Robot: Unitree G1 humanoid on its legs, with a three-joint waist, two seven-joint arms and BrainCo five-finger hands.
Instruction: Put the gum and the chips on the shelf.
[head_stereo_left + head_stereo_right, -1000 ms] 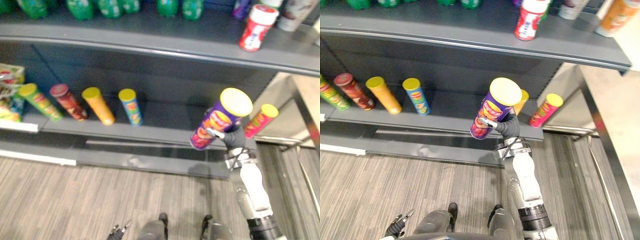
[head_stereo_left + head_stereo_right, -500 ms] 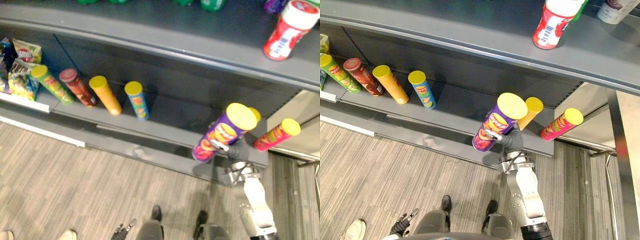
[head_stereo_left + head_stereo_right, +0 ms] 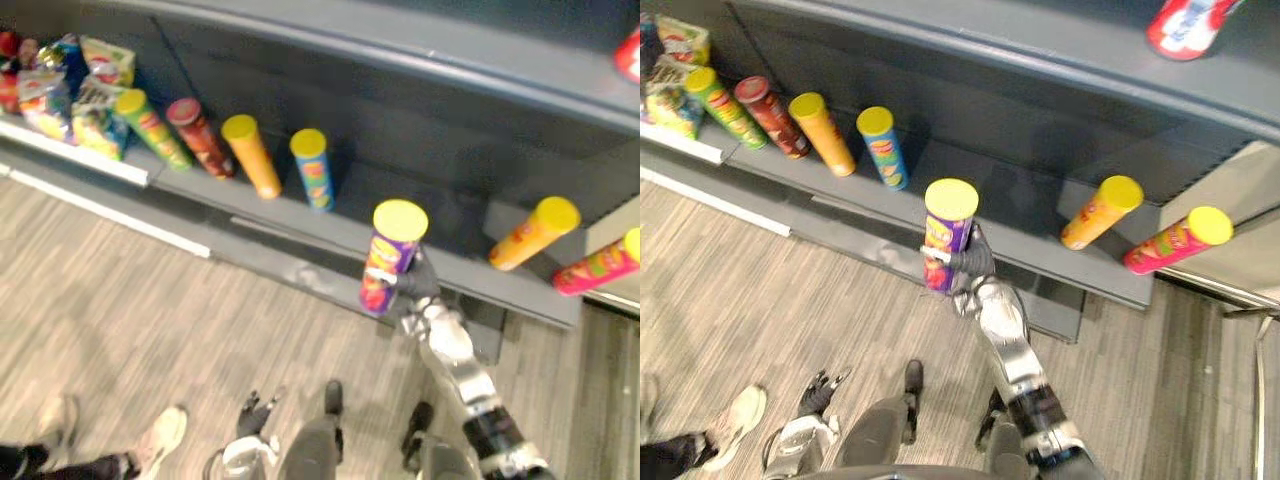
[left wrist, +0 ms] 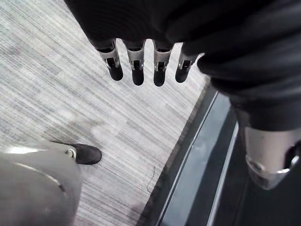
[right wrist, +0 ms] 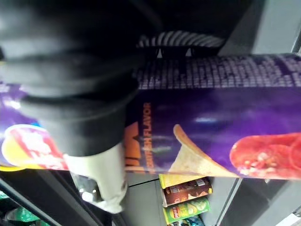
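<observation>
While the left hand (image 3: pixel 248 412) hangs low over the floor (image 3: pixel 150 320), fingers (image 4: pixel 137 70) loosely straight and holding nothing, the right hand (image 3: pixel 414 286) curls round a purple chips can (image 3: pixel 390 255) with a yellow lid. It holds the can upright at the front edge of the lower shelf (image 3: pixel 1040 235), between a blue can (image 3: pixel 314 172) and an orange can (image 3: pixel 530 234). A red-and-white tub (image 3: pixel 1185 25) sits on the upper shelf (image 3: pixel 1040 50). A person's shoe (image 3: pixel 160 440) shows nearby.
</observation>
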